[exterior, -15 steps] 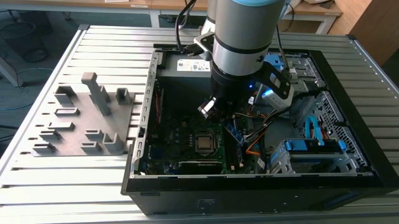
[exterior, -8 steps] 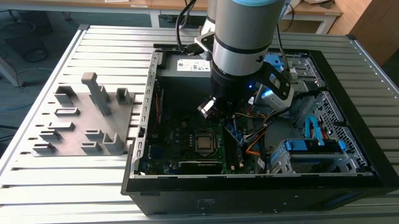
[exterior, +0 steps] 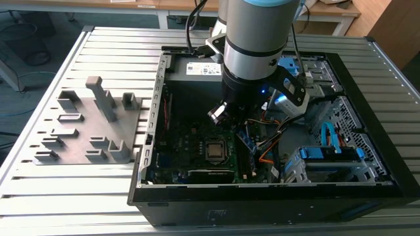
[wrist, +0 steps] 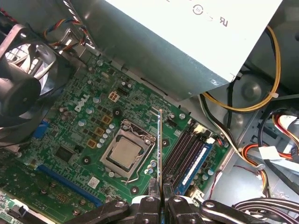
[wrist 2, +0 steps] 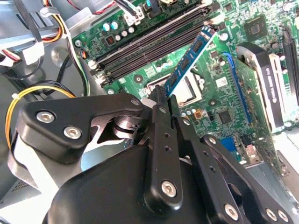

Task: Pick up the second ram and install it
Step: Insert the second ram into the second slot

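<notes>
My gripper (exterior: 222,117) hangs inside the open computer case (exterior: 147,147), shut on the second ram (wrist 2: 189,58). The stick is a thin blue-green board with black chips, and it juts out from between the fingertips. In the first wrist view the second ram (wrist: 160,149) shows edge-on, held above the motherboard (wrist: 74,135) between the processor socket (wrist: 126,154) and the memory slots (wrist: 184,154). It does not touch the board. The dark memory slots (wrist 2: 154,44) lie just beyond the stick's tip. One slot holds a blue strip (wrist: 198,161).
A grey fixture plate (exterior: 88,128) with blocks lies on the slatted table at the exterior view's left. Inside the case, the power supply (wrist: 187,37), a fan (wrist: 23,88), bundled cables (wrist: 261,116) and a drive cage (exterior: 328,157) crowd around the motherboard.
</notes>
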You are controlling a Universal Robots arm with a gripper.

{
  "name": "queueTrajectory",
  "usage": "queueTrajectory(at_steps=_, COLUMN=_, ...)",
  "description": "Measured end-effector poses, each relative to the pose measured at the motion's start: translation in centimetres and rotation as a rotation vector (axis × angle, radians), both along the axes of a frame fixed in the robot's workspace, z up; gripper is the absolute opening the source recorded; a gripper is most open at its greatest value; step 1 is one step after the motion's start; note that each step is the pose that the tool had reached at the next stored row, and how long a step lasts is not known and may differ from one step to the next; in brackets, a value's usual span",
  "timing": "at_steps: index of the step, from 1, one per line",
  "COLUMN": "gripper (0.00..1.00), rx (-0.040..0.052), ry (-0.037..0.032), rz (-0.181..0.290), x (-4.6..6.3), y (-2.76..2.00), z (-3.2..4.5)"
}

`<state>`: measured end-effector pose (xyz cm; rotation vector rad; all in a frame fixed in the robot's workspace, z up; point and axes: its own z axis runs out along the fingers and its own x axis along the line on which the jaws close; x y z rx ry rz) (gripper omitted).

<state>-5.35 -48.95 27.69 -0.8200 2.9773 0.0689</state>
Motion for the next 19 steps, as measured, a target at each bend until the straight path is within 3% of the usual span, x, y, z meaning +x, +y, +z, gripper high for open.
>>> queueTrajectory(at_steps=19, gripper=0.14, rx=-0.0001, ry=0.0001, rz=-0.048, x=0.00, y=0.00, z=-0.02)
